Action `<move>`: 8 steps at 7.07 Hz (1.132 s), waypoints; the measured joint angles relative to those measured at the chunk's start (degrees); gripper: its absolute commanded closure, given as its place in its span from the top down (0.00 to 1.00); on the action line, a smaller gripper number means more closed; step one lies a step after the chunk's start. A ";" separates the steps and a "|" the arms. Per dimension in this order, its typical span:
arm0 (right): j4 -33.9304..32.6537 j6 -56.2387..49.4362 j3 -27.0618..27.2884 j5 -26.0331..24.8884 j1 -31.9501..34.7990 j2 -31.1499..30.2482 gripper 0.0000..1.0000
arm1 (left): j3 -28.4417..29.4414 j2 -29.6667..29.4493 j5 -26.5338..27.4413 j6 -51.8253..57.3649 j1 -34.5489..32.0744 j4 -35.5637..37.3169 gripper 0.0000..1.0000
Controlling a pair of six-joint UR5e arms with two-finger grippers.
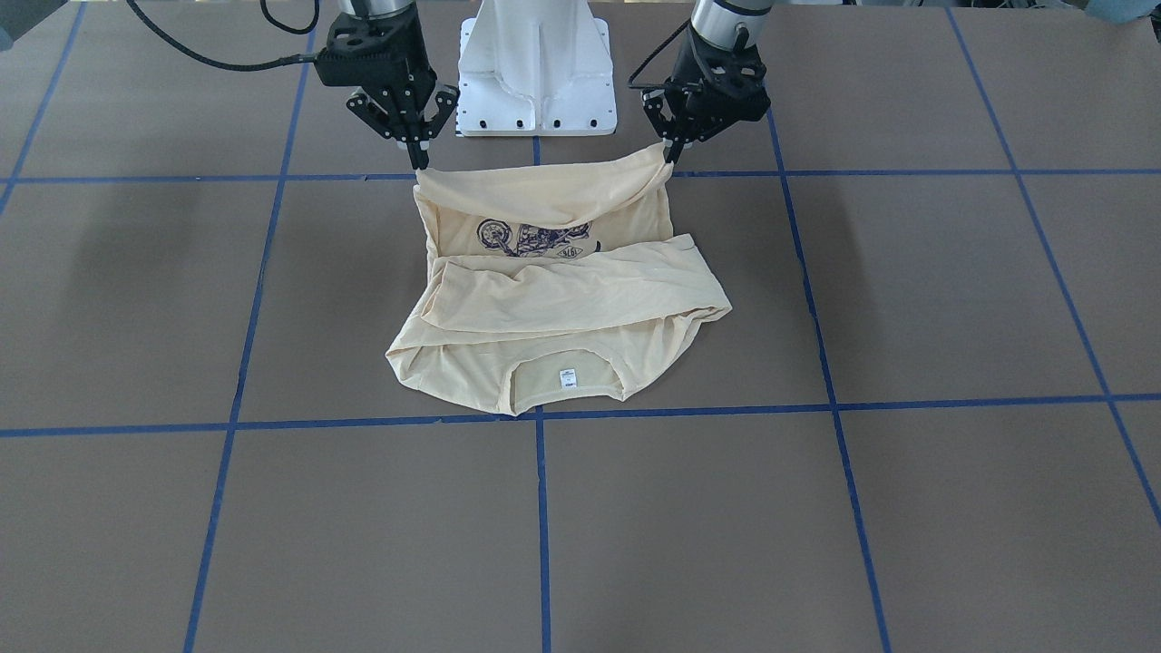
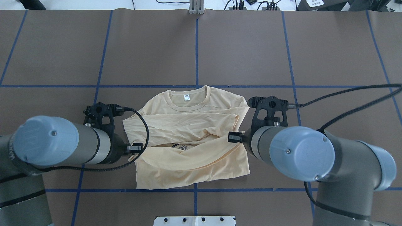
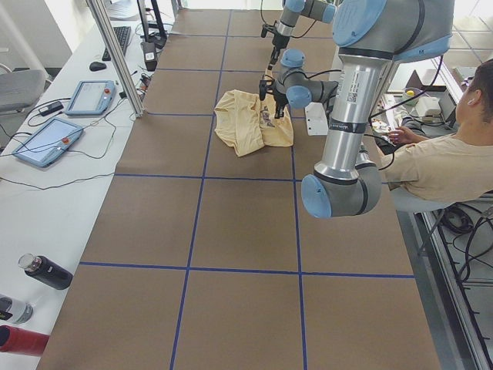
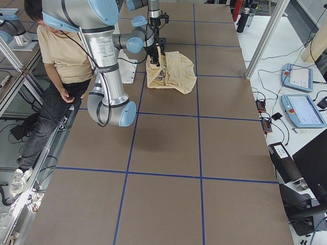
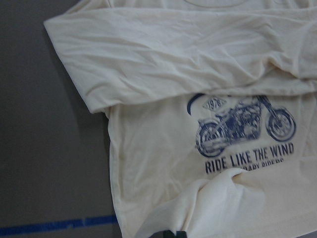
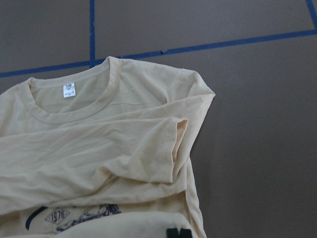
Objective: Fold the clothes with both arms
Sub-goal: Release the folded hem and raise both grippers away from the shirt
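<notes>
Both pairs of jaws are pinched tight on fabric. The left gripper [image 1: 672, 154] holds one bottom corner of the cream long-sleeved T-shirt [image 1: 472, 363], and the right gripper [image 1: 421, 161] holds the other. The hem [image 1: 544, 192] hangs lifted between them, sagging over the navy motorcycle print [image 1: 531, 238]. Folded sleeves [image 1: 580, 286] cross the chest. The collar, with its white neck label [image 1: 568, 376], lies flat on the brown table [image 1: 907, 290].

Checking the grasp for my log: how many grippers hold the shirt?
2. The left gripper pinches one raised hem corner of the shirt, and the right gripper pinches the other. Both show fully, nothing hidden.
</notes>
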 measured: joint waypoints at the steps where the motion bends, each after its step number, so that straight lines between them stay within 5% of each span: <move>1: 3.27 -1.23 -2.92 0.06 2.84 0.59 0.00 | 0.80 -0.52 0.26 0.01 -2.32 -0.01 0.00; 5: 12.72 -4.09 -16.14 0.04 9.11 4.38 0.00 | 4.74 -3.85 3.93 1.45 -6.71 -0.30 0.00; 8: 19.08 -4.59 -25.57 -0.01 9.72 5.40 0.00 | 18.04 -6.62 6.08 2.88 -8.06 -7.98 0.00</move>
